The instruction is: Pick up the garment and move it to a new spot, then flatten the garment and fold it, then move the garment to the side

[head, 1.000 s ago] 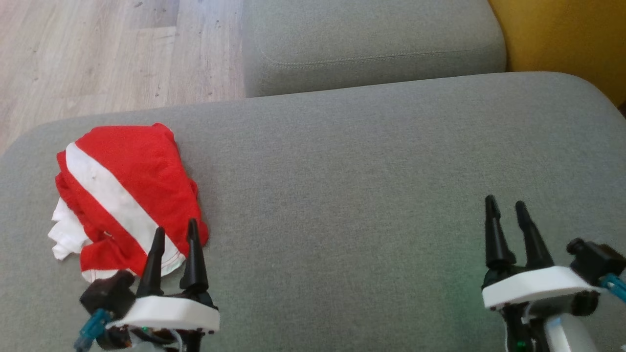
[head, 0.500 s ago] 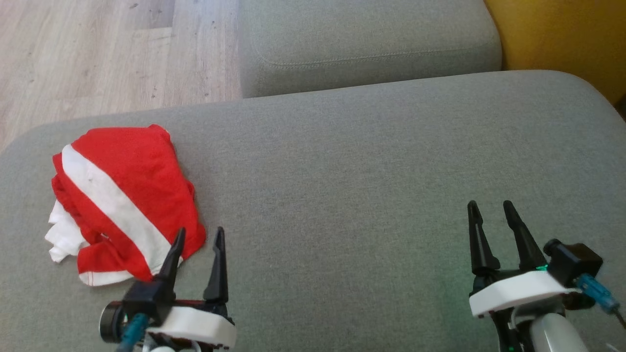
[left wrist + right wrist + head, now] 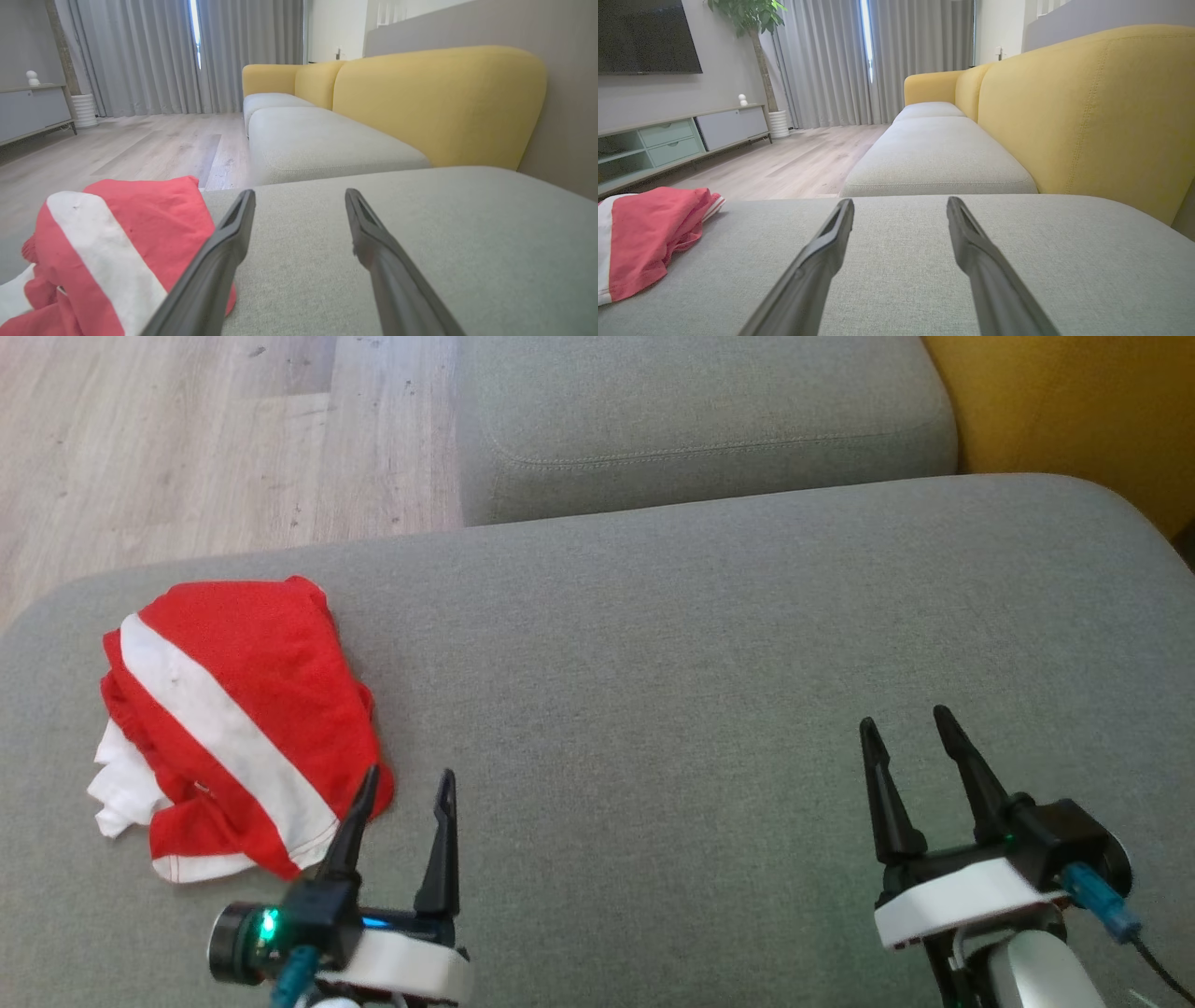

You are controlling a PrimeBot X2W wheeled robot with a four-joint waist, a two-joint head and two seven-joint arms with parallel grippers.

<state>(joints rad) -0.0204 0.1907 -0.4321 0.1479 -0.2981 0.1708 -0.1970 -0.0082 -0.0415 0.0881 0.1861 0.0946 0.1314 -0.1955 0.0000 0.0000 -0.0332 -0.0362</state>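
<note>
The garment (image 3: 224, 709) is a red cloth with a white stripe, bunched in a loose heap at the left of the grey cushion (image 3: 653, 663). It also lies at the lower left in the left wrist view as the garment (image 3: 107, 252) and at the left edge in the right wrist view as the garment (image 3: 644, 233). My left gripper (image 3: 408, 782) is open just right of the heap's near corner, one fingertip overlapping its red edge in the head view. My right gripper (image 3: 904, 723) stands open over bare cushion at the right, holding nothing.
A second grey seat cushion (image 3: 700, 420) lies beyond this one, with a yellow backrest (image 3: 1074, 411) at the right. Wooden floor (image 3: 187, 439) drops off past the cushion's far left edge. A TV cabinet (image 3: 668, 140) and curtains stand across the room.
My left gripper has slid to the right, off the garment's near corner and onto its right side. My right gripper has shifted left. The garment lies as before.
</note>
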